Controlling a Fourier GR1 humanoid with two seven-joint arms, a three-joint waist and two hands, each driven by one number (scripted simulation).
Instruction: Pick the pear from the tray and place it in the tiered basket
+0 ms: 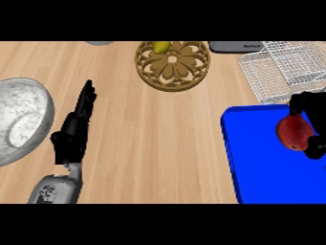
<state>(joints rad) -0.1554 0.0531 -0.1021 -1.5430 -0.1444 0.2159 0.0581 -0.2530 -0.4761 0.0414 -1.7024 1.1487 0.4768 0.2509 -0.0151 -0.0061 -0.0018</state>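
Head view shows the right hand [325, 125] curled round the reddish pear [293, 132], holding it over the blue tray [264, 167] near its far right end. Just beyond stands the wire tiered basket [292, 67]. At the left, the left hand [77, 124] rests with straight fingers on the tabletop [158, 143], beside a marbled bowl [10, 119].

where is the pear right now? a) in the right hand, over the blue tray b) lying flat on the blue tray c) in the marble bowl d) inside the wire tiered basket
a: the right hand is curled round the red pear, which shows against the blue tray, with the wire tiered basket beyond it holding no pear.
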